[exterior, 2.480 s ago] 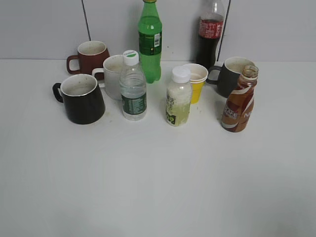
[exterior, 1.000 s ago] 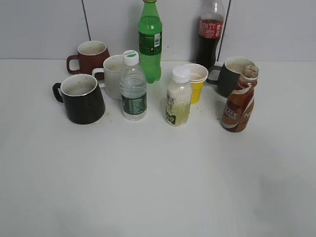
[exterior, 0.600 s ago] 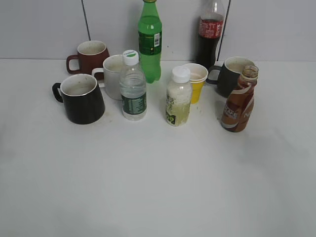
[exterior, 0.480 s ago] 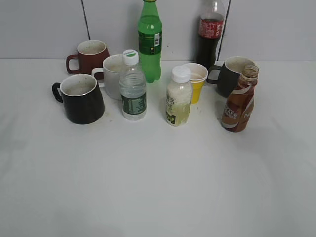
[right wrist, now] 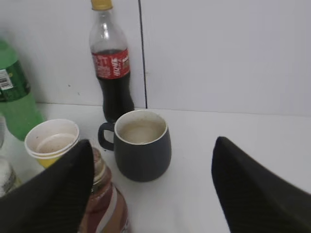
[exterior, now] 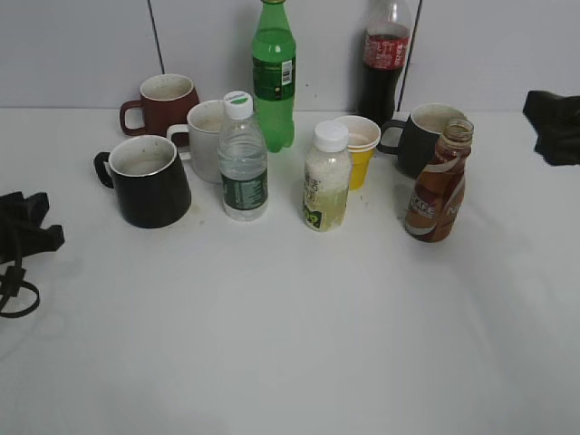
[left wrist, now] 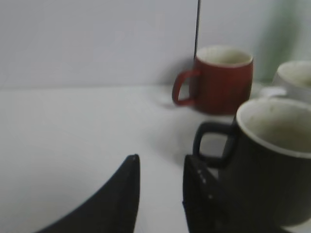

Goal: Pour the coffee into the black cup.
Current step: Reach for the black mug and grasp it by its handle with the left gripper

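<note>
A: Brown coffee (exterior: 439, 186) bottle, no cap, upright on the white desk (exterior: 290, 344), right side, just in front of the dark-grey mug (exterior: 424, 136). Untouched. Black cup (exterior: 149, 179) sits far left, well apart from it.

B: What changed vs the earlier frames?

A: Both arms just came into the ext view. A sec ago the desk edges were bare. Now the left tool (exterior: 23, 231) pokes in at the left edge, near the black cup, and the right tool (exterior: 553, 122) at the right edge, behind and to the right of the coffee. Objs haven't moved.

B: So the approach is starting?

A: Looks like it. Nothing gripped, pour not begun. Right arm is prob the one to take the bottle.

B: Tool states?

A: Right tool: fingers spread wide in the wrist cam, holding nothing, bottle neck by the left finger (right wrist: 53, 194). Left tool (left wrist: 160, 194): fingers close together w/ a narrow gap, nothing between them; view is blurry so can't tell if that counts as open or closed.

B: Readable text?

A: Coffee label shows "CAFE" in white on brown. Cola bottle (exterior: 384, 54) has a red label, script too small to read. Green bottle (exterior: 275, 72) and water bottle (exterior: 243, 159) labels not legible. Juice bottle (exterior: 326, 181) has a dark mark at the bottom, unreadable.
</note>
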